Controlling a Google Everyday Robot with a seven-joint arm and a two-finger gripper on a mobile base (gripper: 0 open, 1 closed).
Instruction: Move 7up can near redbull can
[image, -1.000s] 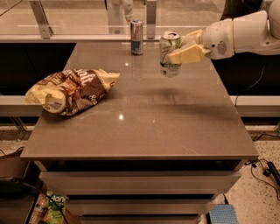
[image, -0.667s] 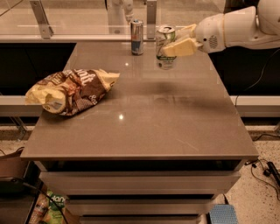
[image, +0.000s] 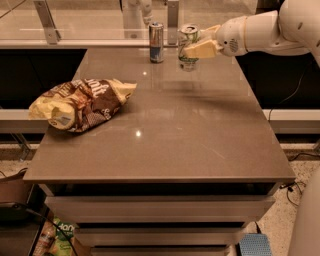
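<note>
The 7up can (image: 188, 46), short, white with green lettering and a silver top, is held at the far side of the brown table (image: 165, 130). My gripper (image: 196, 43) comes in from the right and is shut on it, its cream fingers (image: 201, 49) across the can's right side. The can's base is well clear of the tabletop. The redbull can (image: 156, 42), tall, slim, blue and silver, stands upright close to the left of the 7up can, near the table's far edge.
A crumpled brown and yellow chip bag (image: 80, 103) lies on the table's left side. A glass partition with metal posts (image: 45, 22) runs behind the far edge. My white arm (image: 270, 30) spans the upper right.
My gripper has carried the 7up can left and toward the far edge, closer to the redbull can. The redbull can and the chip bag have not moved.
</note>
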